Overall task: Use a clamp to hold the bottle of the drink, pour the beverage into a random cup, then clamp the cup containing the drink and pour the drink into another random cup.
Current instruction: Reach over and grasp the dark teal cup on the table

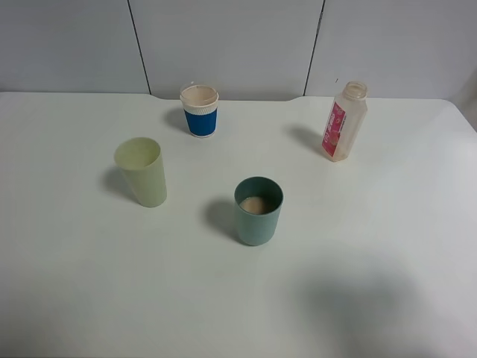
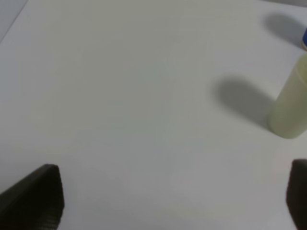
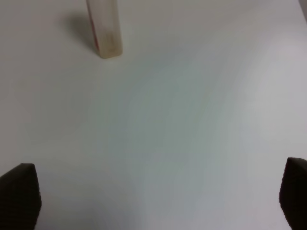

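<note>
The left pincer (image 2: 172,196) hangs over bare white table (image 2: 120,96) with its dark jaws spread wide and nothing between them. The right pincer (image 3: 157,196) is just as wide and just as empty. Neither shows in the high view. The plain teal plastic tumbler (image 1: 258,212) stands nearest the front edge, outside what either pincer's camera takes in, so I judge it lies between the two. A pool of pale beige beverage (image 1: 256,204) sits in its bottom, so the first pour looks done. Ahead of the left pincer and off to one side, well apart from the jaws, stands the plain pale yellow-green plastic tumbler (image 2: 290,108), upright and apparently dry inside. What looks left is gripping the teal tumbler and tipping it into the pale one. Farther ahead of the right pincer, the small squarish translucent plastic bottle (image 3: 104,28) stands upright and uncapped. Its pink-red label (image 1: 335,127) carries print too small to read. Beyond the pale tumbler is the blue-sleeved paper cup (image 1: 200,112), with no writing legible.
</note>
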